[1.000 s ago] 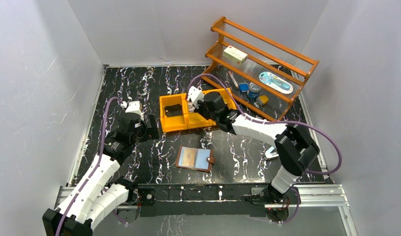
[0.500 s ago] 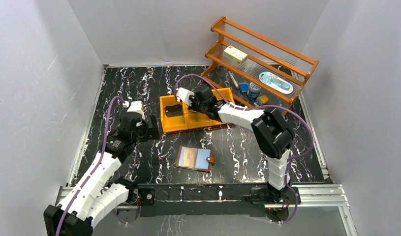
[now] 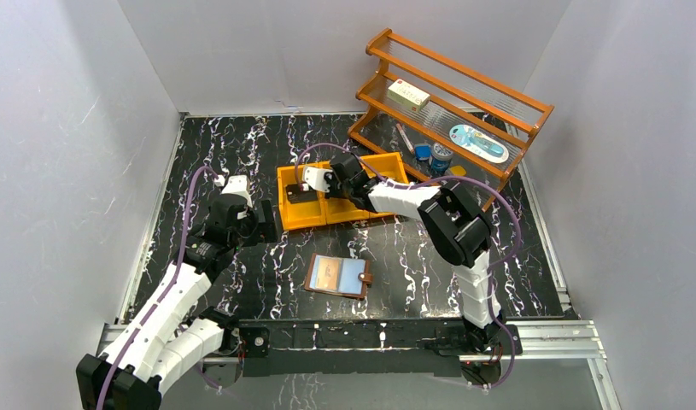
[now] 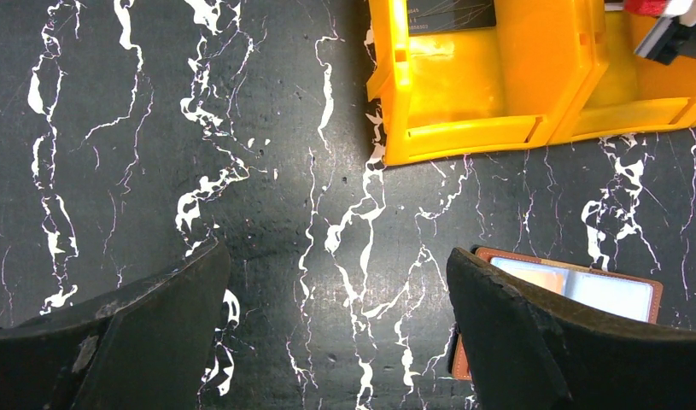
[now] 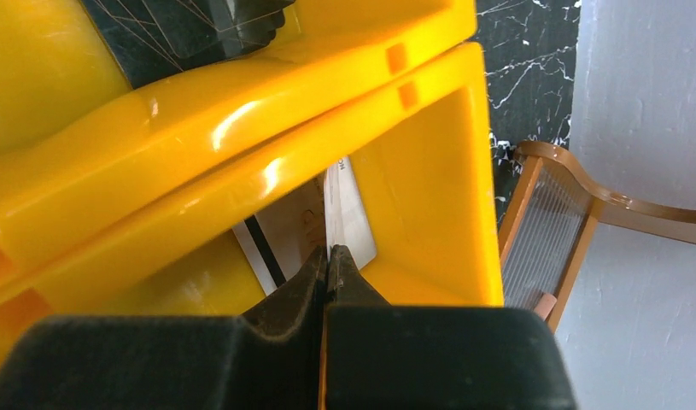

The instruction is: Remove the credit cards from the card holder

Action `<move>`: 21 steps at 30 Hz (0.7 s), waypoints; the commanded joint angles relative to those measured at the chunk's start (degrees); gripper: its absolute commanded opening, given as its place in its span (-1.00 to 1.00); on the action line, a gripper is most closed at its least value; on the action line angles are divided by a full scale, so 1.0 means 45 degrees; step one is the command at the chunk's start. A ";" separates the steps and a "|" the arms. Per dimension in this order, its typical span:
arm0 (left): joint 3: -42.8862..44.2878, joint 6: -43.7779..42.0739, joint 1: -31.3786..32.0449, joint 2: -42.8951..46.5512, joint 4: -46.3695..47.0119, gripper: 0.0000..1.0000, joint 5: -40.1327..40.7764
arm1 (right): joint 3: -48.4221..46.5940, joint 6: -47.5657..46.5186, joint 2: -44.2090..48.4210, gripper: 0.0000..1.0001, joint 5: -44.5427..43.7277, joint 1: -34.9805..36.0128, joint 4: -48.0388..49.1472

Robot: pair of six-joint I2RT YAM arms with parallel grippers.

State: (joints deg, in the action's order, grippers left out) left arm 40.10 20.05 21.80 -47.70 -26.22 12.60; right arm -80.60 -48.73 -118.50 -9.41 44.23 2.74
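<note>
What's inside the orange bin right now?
Left compartment of the orange bin: a dark card. Next compartment: a pale card with a black stripe rests there, and the right end effector is shut on the edge of another card. The arm hides the rest.

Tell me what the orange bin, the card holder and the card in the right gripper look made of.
The orange bin: glossy moulded plastic, judging by bright highlights and moulded notches. The card holder: brown leather or imitation, with clear plastic sleeves glaring pale blue. The credit card: probably thin stiff plastic; pale smooth face, seen nearly edge-on.
</note>
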 commanded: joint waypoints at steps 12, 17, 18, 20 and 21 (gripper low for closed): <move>0.0144 -0.0179 -0.0079 0.0019 -0.0053 0.97 0.0053 | 0.0273 -0.0798 0.0115 -0.48 -0.0172 -0.0021 0.1141; 0.0184 -0.0163 -0.0070 -0.0260 -0.0171 0.97 0.0201 | 0.0548 -0.0696 0.0280 -0.26 0.0051 -0.0017 0.1357; 0.0222 -0.0160 -0.0078 -0.0352 -0.0216 0.97 0.0214 | 0.0547 -0.0648 0.0293 -0.24 -0.0007 -0.0003 0.1350; 0.0267 -0.0131 -0.0079 -0.0514 -0.0300 0.97 0.0215 | 0.0583 -0.0438 0.0381 -0.19 0.0028 -0.0003 0.1370; 0.0279 -0.0122 -0.0077 -0.0550 -0.0306 0.97 0.0177 | 0.0625 -0.0348 0.0437 -0.16 0.0048 0.0006 0.1405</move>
State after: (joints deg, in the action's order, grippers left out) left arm 40.12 19.92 21.80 -49.30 -26.28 12.71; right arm -78.67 -51.66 -119.85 -9.98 44.31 6.24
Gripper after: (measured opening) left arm 0.983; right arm 0.397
